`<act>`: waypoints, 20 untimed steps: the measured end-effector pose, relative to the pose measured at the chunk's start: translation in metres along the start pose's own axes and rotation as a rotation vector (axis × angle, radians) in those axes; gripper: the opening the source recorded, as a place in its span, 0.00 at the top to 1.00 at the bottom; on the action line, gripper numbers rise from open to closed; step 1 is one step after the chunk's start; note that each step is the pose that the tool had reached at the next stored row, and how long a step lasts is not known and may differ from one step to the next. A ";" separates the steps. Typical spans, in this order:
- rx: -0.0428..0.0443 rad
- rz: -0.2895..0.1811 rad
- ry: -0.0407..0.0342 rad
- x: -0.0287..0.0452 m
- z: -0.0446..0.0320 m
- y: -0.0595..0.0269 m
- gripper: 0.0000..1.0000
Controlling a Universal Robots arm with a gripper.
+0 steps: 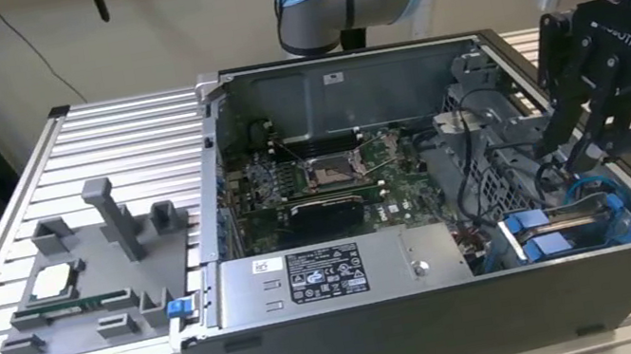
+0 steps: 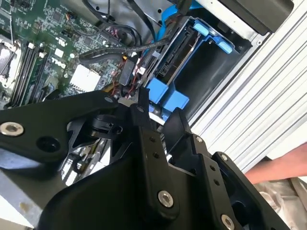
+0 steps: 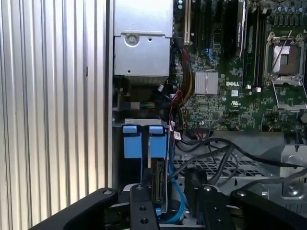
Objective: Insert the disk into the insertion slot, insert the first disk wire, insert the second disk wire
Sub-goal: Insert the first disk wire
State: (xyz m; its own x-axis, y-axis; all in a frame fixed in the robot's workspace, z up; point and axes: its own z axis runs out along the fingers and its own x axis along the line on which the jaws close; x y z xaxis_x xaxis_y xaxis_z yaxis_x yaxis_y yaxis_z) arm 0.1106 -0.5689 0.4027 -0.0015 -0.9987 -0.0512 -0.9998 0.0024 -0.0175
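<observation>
Bright, even light; computer case interior shadowed, table glaring.

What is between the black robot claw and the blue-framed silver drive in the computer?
A blue cable is. The black gripper hangs open right over the silver disk in its blue carrier, which already sits in the grey sheet-metal insertion slot. Black cables and the blue cable run close beside it.

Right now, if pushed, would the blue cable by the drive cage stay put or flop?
Probably floppy: the blue cable curves loosely beside the blue carriers. Likely light, being thin, so it may spring back.
</observation>
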 end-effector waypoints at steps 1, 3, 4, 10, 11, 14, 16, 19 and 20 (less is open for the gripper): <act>0.0073 -0.001 0.0000 -0.0004 0.0009 0.0007 0.00; 0.0218 -0.004 -0.0003 -0.0013 0.0026 0.0019 0.00; 0.0289 -0.005 -0.0004 -0.0017 0.0035 0.0026 0.00; 0.0722 -0.013 -0.0009 -0.0042 0.0090 0.0069 0.00; 0.0789 -0.014 -0.0009 -0.0042 0.0098 0.0073 0.00; 0.0932 -0.019 -0.0010 -0.0043 0.0126 0.0083 0.00; 0.1051 -0.021 -0.0010 -0.0044 0.0145 0.0091 0.00; 0.1107 -0.022 -0.0016 -0.0044 0.0151 0.0094 0.00; 0.1107 -0.022 -0.0017 -0.0044 0.0151 0.0094 0.00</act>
State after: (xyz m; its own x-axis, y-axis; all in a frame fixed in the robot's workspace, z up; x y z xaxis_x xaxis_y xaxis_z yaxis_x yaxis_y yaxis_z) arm 0.1015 -0.5638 0.3877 0.0210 -0.9985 -0.0512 -0.9916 -0.0142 -0.1289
